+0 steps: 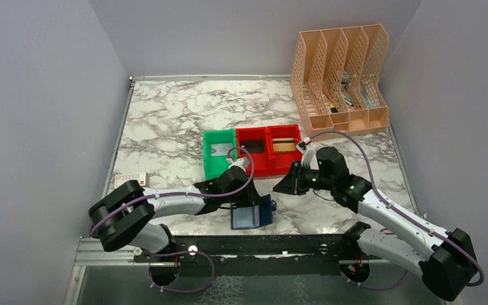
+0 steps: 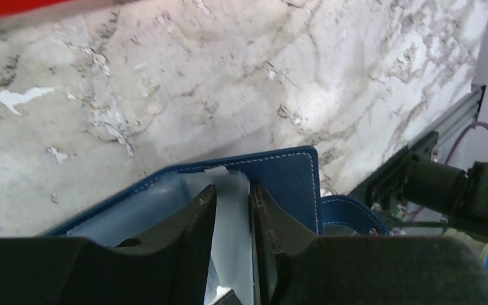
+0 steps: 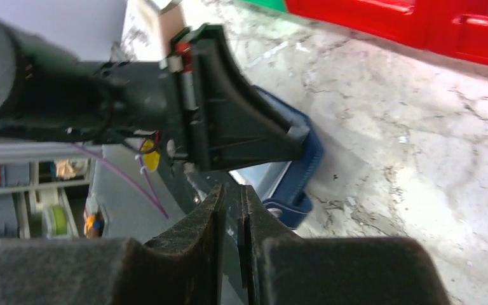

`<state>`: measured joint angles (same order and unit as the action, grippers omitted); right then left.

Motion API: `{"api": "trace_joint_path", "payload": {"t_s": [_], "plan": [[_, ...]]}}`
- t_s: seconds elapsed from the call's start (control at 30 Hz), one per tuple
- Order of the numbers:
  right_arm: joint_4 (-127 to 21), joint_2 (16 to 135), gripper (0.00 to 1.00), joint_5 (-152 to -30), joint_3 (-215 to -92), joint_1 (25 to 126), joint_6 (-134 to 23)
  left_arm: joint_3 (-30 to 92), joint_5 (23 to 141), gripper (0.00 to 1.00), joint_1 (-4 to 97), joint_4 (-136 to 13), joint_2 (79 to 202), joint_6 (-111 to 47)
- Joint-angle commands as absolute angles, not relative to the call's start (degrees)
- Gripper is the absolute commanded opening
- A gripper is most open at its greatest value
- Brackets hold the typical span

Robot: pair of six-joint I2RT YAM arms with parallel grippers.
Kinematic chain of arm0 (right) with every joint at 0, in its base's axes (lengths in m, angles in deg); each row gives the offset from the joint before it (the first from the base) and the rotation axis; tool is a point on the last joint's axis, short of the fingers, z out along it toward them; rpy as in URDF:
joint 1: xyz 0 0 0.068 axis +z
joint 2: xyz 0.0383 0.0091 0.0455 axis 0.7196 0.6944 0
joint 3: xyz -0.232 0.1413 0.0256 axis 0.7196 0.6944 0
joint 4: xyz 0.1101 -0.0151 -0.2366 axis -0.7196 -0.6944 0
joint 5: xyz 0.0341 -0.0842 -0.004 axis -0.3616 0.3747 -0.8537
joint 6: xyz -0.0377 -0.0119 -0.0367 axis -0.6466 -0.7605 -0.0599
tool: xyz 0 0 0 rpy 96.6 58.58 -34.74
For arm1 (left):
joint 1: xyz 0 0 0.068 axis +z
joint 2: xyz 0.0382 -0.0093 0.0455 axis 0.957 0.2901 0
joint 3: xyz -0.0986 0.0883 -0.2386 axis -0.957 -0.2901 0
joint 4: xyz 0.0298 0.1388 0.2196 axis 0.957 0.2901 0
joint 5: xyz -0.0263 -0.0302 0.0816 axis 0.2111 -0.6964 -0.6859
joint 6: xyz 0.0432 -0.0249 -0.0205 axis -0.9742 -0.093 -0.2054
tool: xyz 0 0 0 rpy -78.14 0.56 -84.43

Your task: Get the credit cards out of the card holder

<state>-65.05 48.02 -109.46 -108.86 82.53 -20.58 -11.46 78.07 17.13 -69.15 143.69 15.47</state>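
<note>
Your left gripper (image 2: 234, 190) straddles pale panel (image 2: 232, 216) inside card holder (image 2: 292, 175); grasp cannot tell. Right gripper (image 3: 232, 189) clenched, empty. Card holder at bench (image 1: 165, 121) 6 o'clock edge; open room 11 o'clock.

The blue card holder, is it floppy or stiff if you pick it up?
Probably bendy at its fold: the card holder is open with its flaps angled apart. The stitched flaps look flat, so likely stiffish. It looks thin, so probably light, and might slide on the smooth marble table.
</note>
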Motion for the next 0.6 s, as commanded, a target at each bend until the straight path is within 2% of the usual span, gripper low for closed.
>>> {"api": "trace_joint_path", "payload": {"t_s": [0.0,0.3,0.57], "plan": [[-62.76,48.70,0.12,-119.32,-108.14,82.58,-23.70,-8.05,73.03,0.29,16.89,-71.00,147.16,16.87],[-55.22,55.70,0.09,-123.87,-100.59,82.67,-21.52,-2.62,71.71,0.29,16.89,-70.73,153.16,15.57],[-54.67,66.00,0.09,-120.34,-100.97,82.84,-21.69,-0.67,71.94,0.21,16.89,-70.98,155.10,15.59]]}}
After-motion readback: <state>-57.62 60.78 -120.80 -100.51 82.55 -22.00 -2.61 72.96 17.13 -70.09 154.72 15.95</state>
